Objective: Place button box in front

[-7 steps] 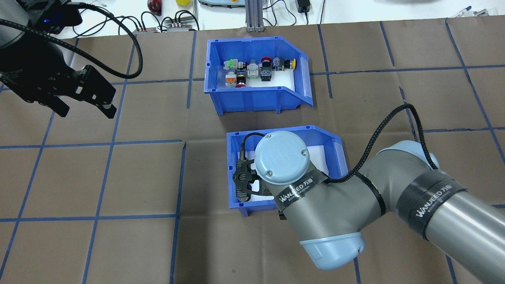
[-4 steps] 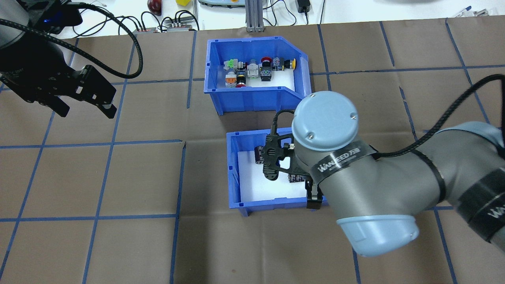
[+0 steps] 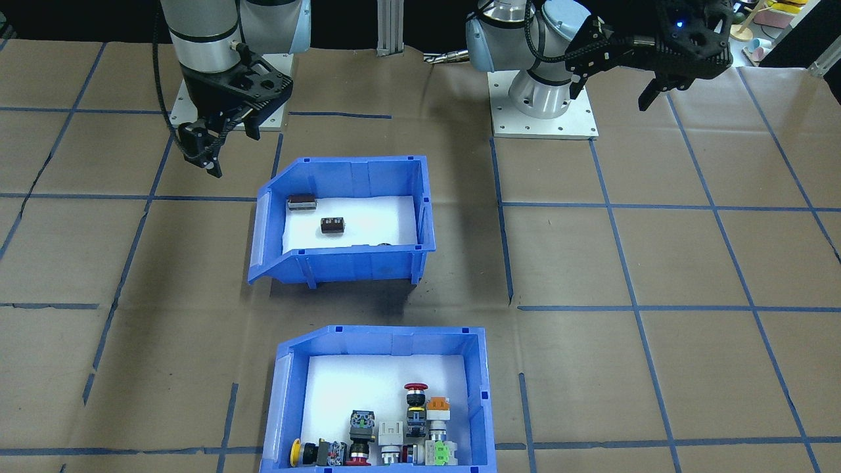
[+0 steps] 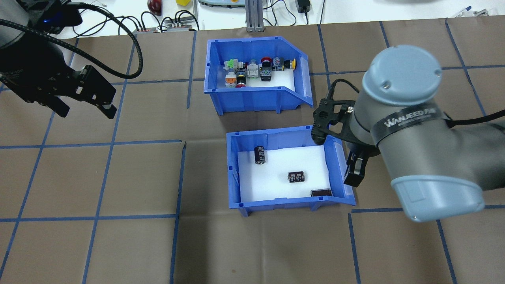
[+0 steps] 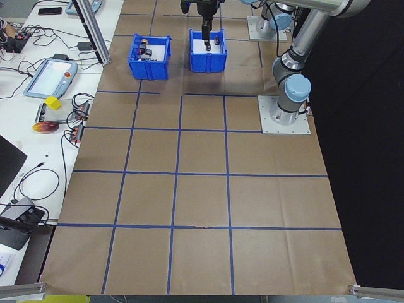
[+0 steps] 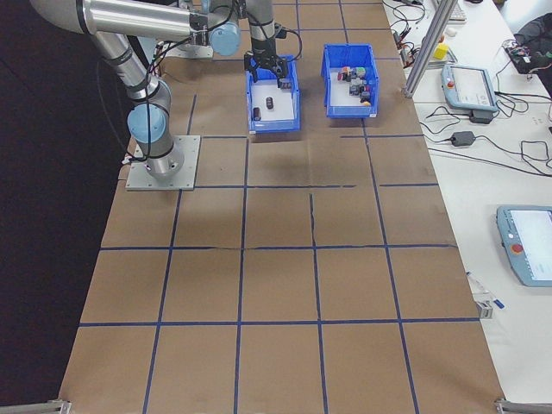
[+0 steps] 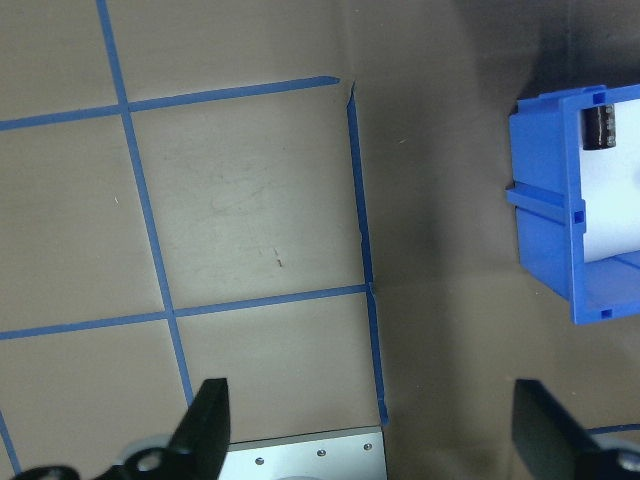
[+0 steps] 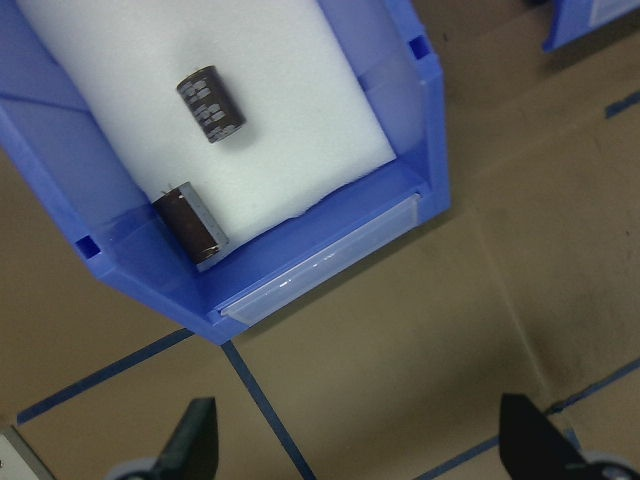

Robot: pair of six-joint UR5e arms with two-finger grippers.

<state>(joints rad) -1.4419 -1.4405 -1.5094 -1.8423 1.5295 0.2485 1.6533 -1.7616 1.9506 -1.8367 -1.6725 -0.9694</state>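
The button box point(image 4: 252, 100) is a blue bin holding assorted push-buttons point(image 4: 258, 69), one with a red mushroom head point(image 3: 415, 389). It stands on the far side of the table from the robot, its rim point(image 3: 387, 332) low in the front-facing view. My right gripper point(image 3: 231, 152) is open and empty. It hovers just off the cut-away side of the nearer blue bin point(image 4: 232, 173), and the right wrist view shows its fingertips point(image 8: 195, 440) spread wide. My left gripper point(image 4: 85, 109) hangs open and empty well to the left, over bare table.
The nearer bin holds three dark cylinders point(image 4: 296, 176) on a white floor. It sits directly between the robot and the button box. Cables and small devices point(image 4: 173, 23) line the table's far edge. Two base plates point(image 3: 544, 125) stand at the robot's side.
My right arm has swung to the right, carrying its gripper from over the cylinder bin out past the cut-away side. The left arm and both bins have stayed put.
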